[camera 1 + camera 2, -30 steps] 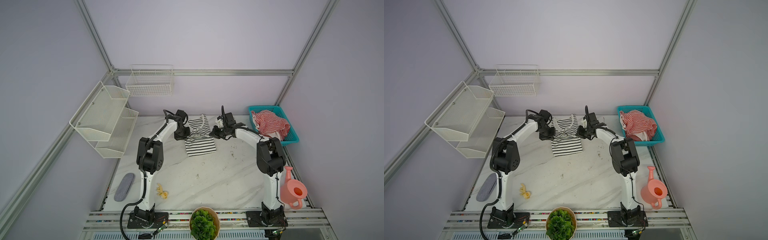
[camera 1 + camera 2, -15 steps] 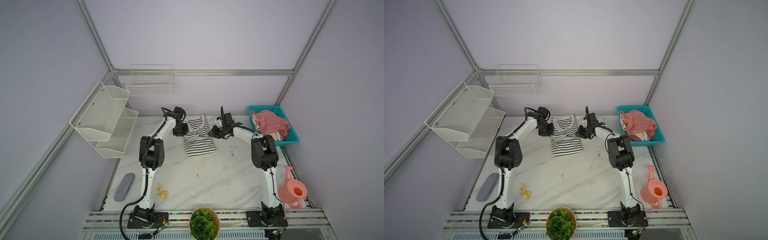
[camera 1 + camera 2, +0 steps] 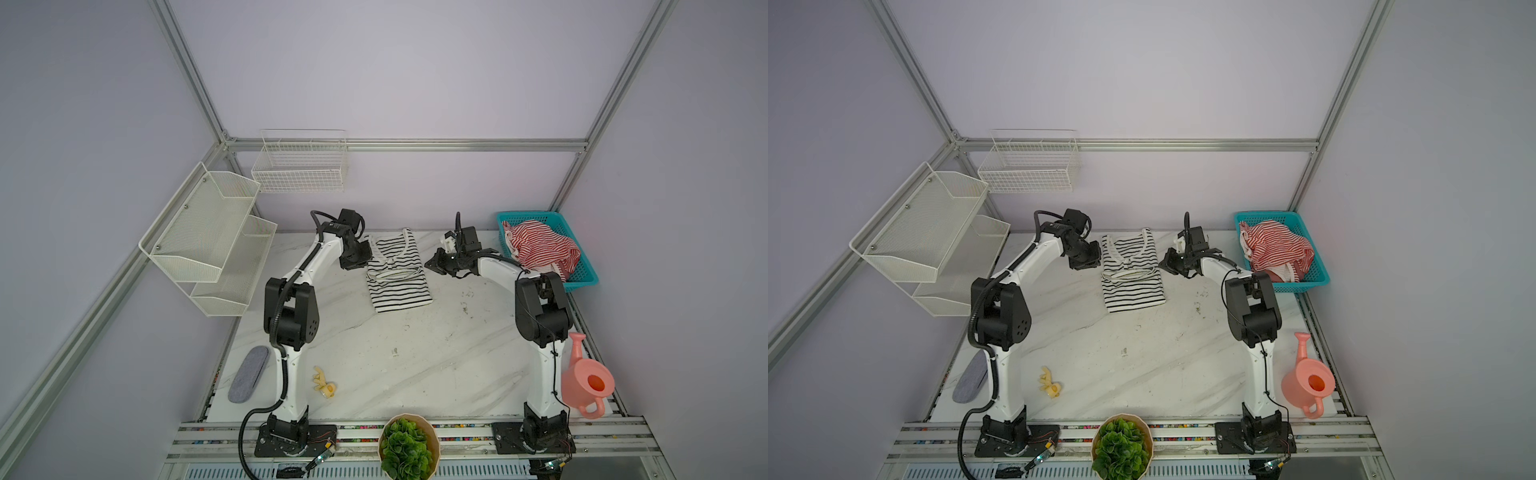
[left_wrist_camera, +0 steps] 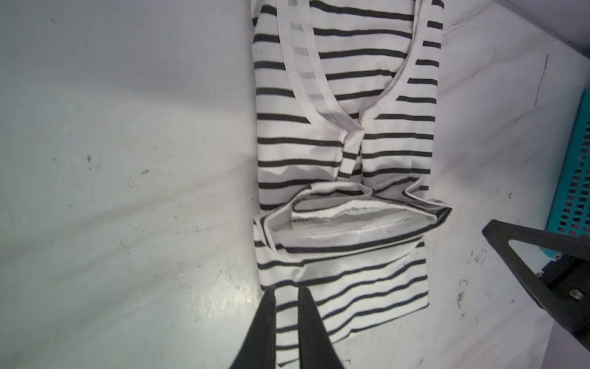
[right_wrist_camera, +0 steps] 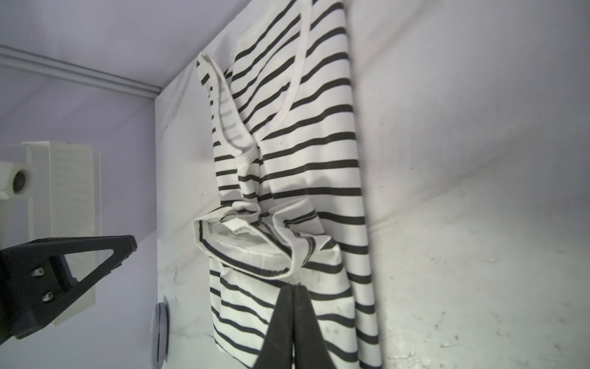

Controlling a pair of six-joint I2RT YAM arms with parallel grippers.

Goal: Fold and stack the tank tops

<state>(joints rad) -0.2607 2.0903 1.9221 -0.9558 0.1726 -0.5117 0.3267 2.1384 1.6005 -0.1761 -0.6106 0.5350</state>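
The black-and-white tank top (image 3: 397, 274) (image 3: 1131, 274) lies flat at the back of the table, its lower part doubled up into a loose hem fold (image 4: 344, 220) (image 5: 255, 242). My left gripper (image 3: 365, 261) (image 3: 1097, 259) (image 4: 285, 292) hovers at the top's left edge, jaws shut to a thin slit, with no cloth pinched. At the opposite edge my right gripper (image 3: 428, 262) (image 3: 1162, 262) (image 5: 293, 289) is shut and also holds nothing. Its tips are just short of the hem fold. The red-and-white tank top (image 3: 540, 245) (image 3: 1277, 245) lies crumpled in the teal basket (image 3: 582, 284) (image 3: 1304, 286).
White mesh shelves (image 3: 208, 237) hang on the left wall and a wire basket (image 3: 299, 166) on the back wall. A grey oval pad (image 3: 248, 374) and a yellow toy (image 3: 324, 384) lie front left. A pink watering can (image 3: 588, 382) stands front right, a potted plant (image 3: 409, 446) at the front edge.
Both arms have shifted slightly while their grippers stay at the two sides of the black-and-white top. The top's fold now gapes open across the middle.
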